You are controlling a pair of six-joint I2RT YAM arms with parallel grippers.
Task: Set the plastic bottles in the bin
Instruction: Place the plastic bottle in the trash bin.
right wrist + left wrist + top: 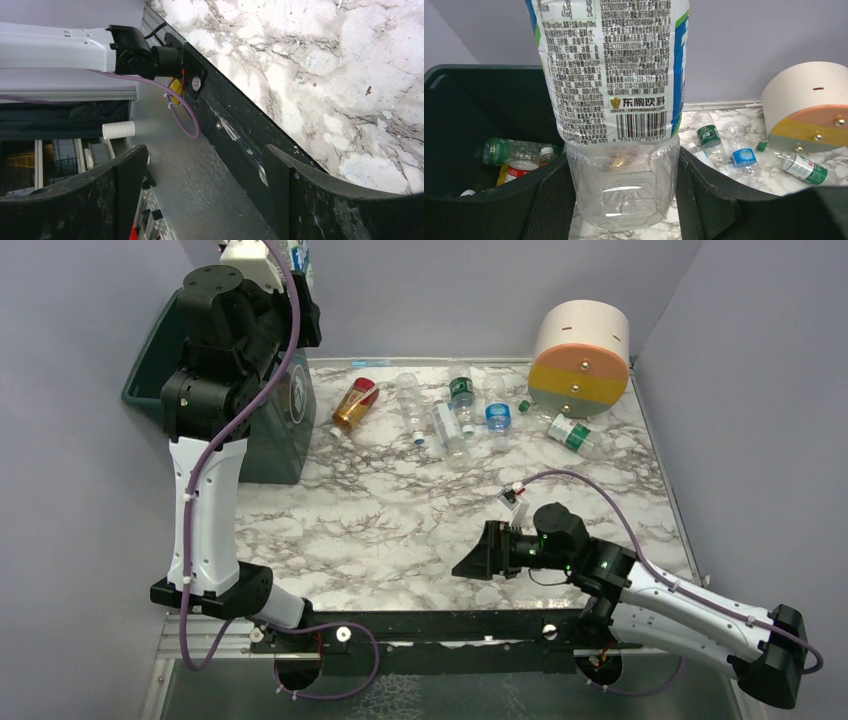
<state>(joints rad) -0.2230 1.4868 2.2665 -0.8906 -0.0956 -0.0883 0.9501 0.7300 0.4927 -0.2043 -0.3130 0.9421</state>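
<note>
Jaws of the left gripper (624, 200) clamp a clear bottle (614, 75) over the bin (454, 75) at the far left corner of the desk (380, 530), probably for dropping. Right gripper (205, 195) jaws stand wide, empty.

A white counter (380, 530) with grey marble veining fills the scene. Plain lilac-grey walls (450, 290) enclose it at its far, left and right edges. In the far right corner a large cylinder (580, 355) lies on its side. Its round end face is banded orange, yellow and grey-green and dotted with small screws. Beyond the near edge runs a textured grey metal plate (450, 695).
</note>
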